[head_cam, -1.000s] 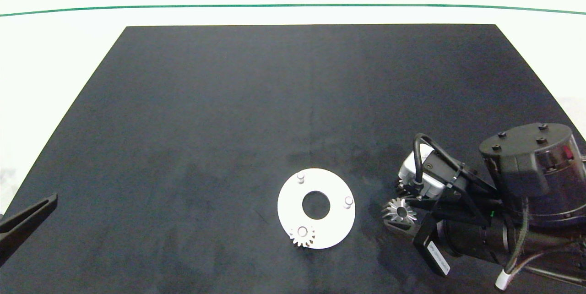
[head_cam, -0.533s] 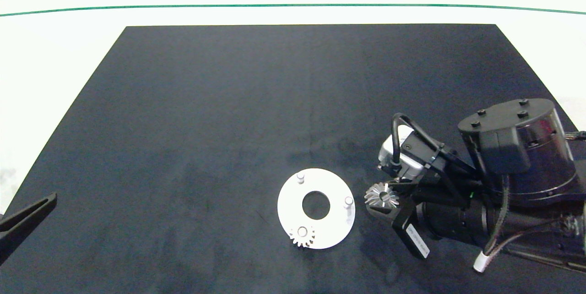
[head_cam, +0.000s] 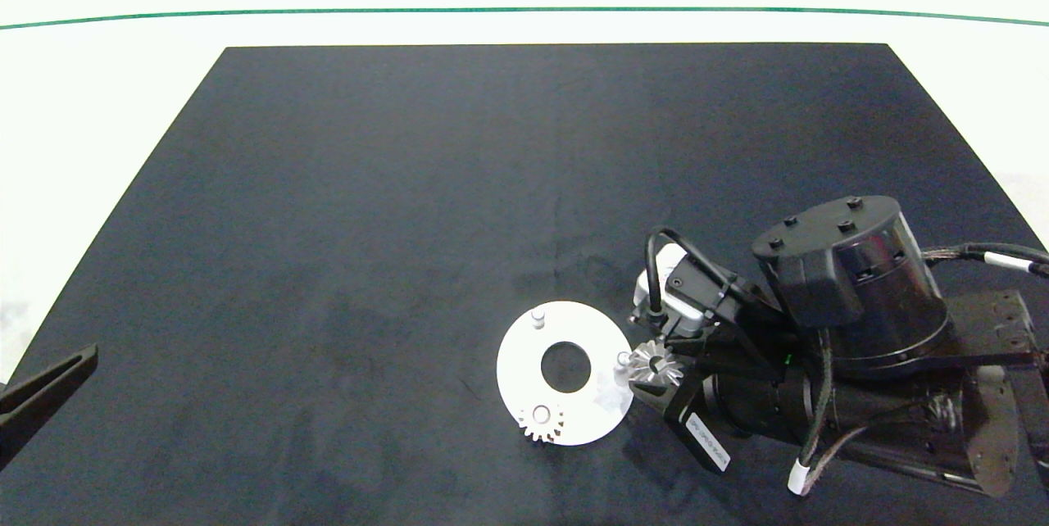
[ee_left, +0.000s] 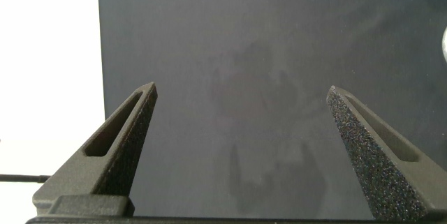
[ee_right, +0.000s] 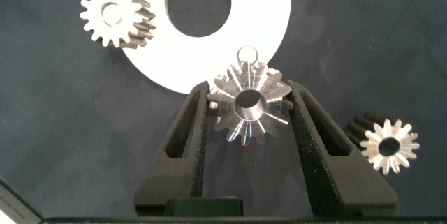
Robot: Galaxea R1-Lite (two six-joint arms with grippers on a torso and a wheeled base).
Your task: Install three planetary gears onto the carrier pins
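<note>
The white disc (head_cam: 524, 362) lies on the black mat with the carrier pins standing on it: a bare far pin (head_cam: 538, 318), a bare right pin (head_cam: 623, 359), and a near pin carrying one planetary gear (head_cam: 541, 423). My right gripper (head_cam: 653, 366) is shut on a second silver gear (head_cam: 654, 363), held right beside the right pin at the disc's right edge. In the right wrist view that gear (ee_right: 248, 105) sits between the fingers, just short of the pin (ee_right: 248, 54). A third gear (ee_right: 390, 146) lies on the mat beside the gripper. My left gripper (ee_left: 242, 95) is open and idle.
The black mat (head_cam: 369, 182) covers most of the white table. The right arm's bulky wrist (head_cam: 844, 297) hangs over the mat's near right part. The left gripper (head_cam: 41, 395) is parked at the near left edge of the mat.
My right gripper has carried the gear leftward from well to the right of the disc up to its right pin. The left arm has not moved.
</note>
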